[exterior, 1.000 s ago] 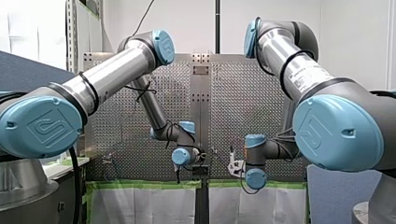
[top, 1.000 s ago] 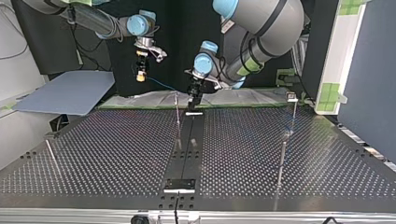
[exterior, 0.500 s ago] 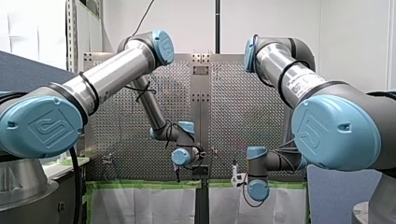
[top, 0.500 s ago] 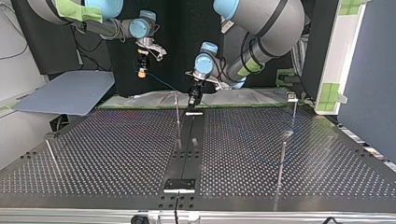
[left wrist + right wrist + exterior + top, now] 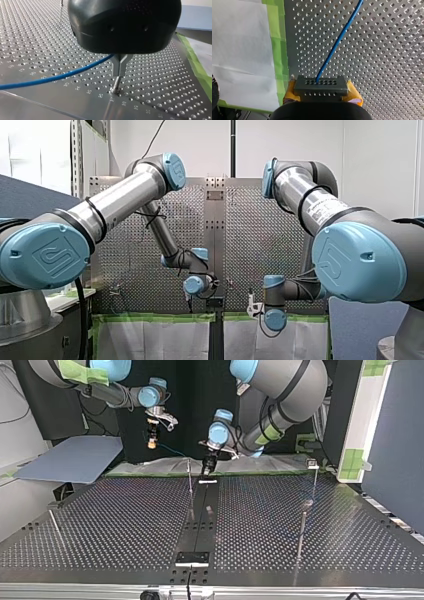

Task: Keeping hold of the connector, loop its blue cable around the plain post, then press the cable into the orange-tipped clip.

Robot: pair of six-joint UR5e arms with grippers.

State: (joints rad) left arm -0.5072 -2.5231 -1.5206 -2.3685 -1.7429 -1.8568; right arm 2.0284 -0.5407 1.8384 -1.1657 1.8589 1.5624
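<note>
A: How is my right gripper (image 5: 320,92) found?

B: It is closed, with its yellow pads (image 5: 290,90) clamped on either side of the connector (image 5: 319,85). The connector is held off the perforated table (image 5: 125,525) near its far edge, at eleven o'clock in the top view.

A: And the blue cable (image 5: 338,41)?

B: It is led out of the connector ahead of the gripper, toward one o'clock. It is then run across to my left gripper (image 5: 119,72), whose metal fingers (image 5: 120,65) are drawn together, and it appears to be pinched there.

A: Which step is judged to be in hand?

B: The loop is not yet begun. In the top view the plain post (image 5: 190,480) is seen at four o'clock of the connector and apart from it, with no cable wrapped round it. Next, the connector would need to be carried round that post with the grip kept. No orange tip can be made out.
</note>
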